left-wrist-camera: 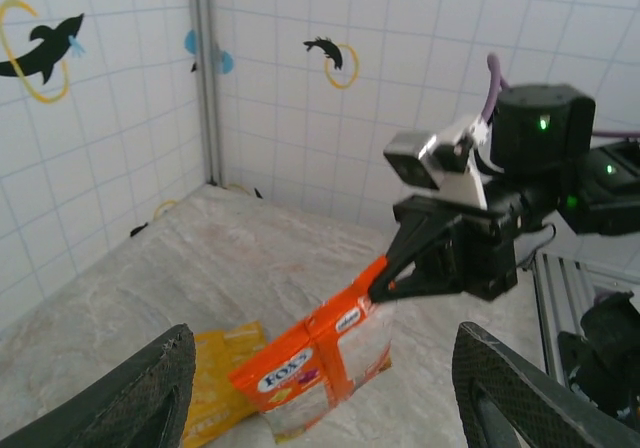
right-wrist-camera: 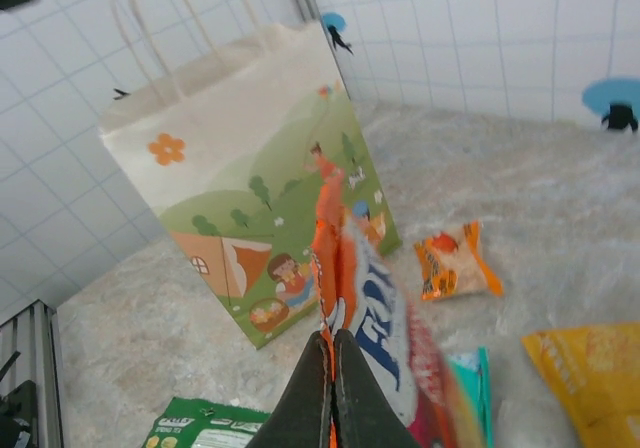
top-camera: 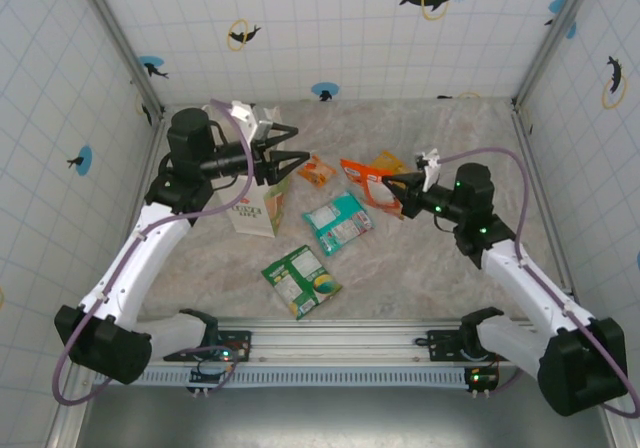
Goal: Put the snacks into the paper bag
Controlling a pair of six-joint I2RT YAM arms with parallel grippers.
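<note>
shiny orange packet (top-camera: 360, 174) with blue lettering hanging at nine o'clock of right gripper (top-camera: 390, 181), jaws pinching its edge, left gripper (top-camera: 291, 147) partly open

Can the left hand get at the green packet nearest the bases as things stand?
Probably yes: the left hand is open and empty beside the paper bag, and the green packet lies flat on its own, nothing on it.

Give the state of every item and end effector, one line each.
White illustrated paper bag: standing upright.
Orange-red shiny packet: pinched by right end effector.
Left end effector: open, empty.
Right end effector: shut on that packet.
Small orange packet, teal packet, green packet, yellow packet: lying on table.
</note>
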